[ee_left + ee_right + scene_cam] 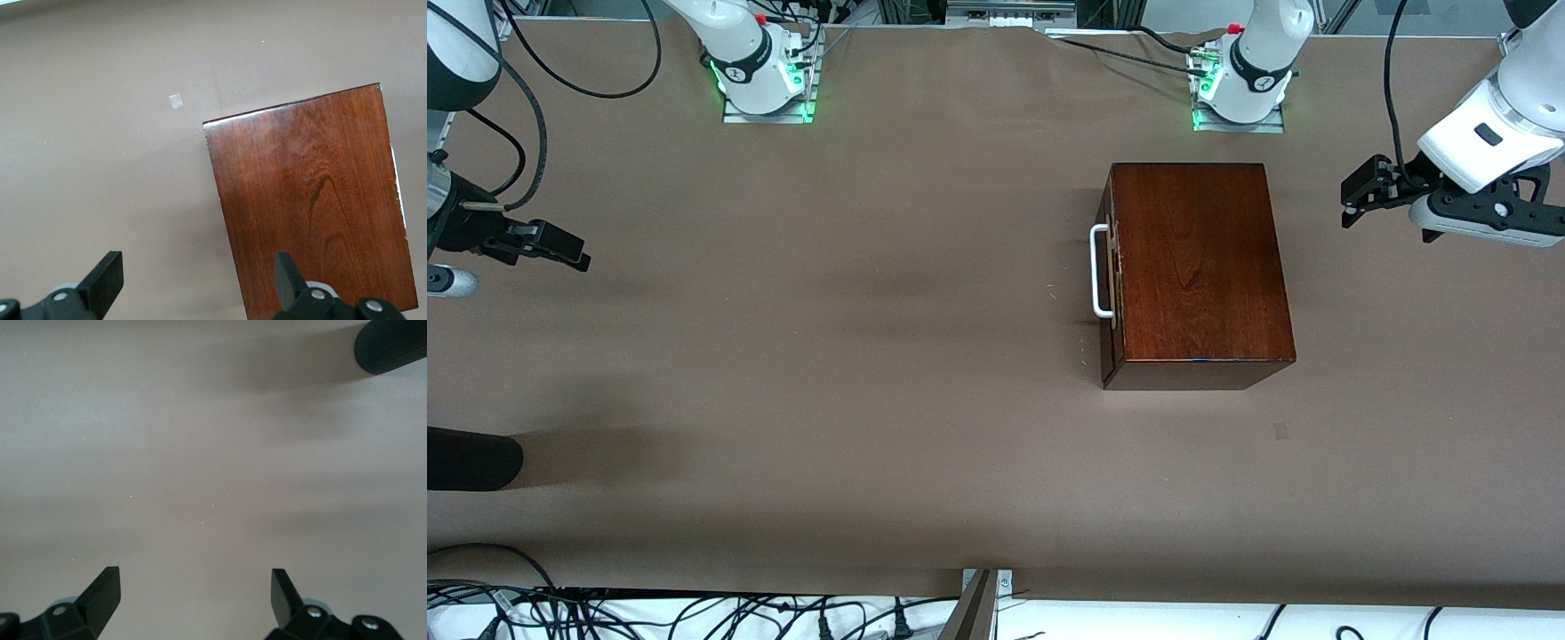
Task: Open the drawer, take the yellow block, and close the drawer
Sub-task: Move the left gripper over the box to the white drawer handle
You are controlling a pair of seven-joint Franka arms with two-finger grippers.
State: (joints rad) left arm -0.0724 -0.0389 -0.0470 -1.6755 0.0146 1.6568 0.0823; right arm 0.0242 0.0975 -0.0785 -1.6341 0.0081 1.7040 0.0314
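A: What lies nearest the front camera?
B: A black cylinder, then the wooden box [1199, 267] on the brown table [827, 356]. Its drawer [1108, 276] is shut, the white handle [1099, 271] facing the right arm's end. No yellow block shows.
A: And the 2 grippers?
B: Left gripper [200, 283] hangs above the table just beside the box, at the left arm's end, fingers spread, holding nothing. Right gripper [195, 600] waits well apart from the box, over bare table, jaws likewise apart.
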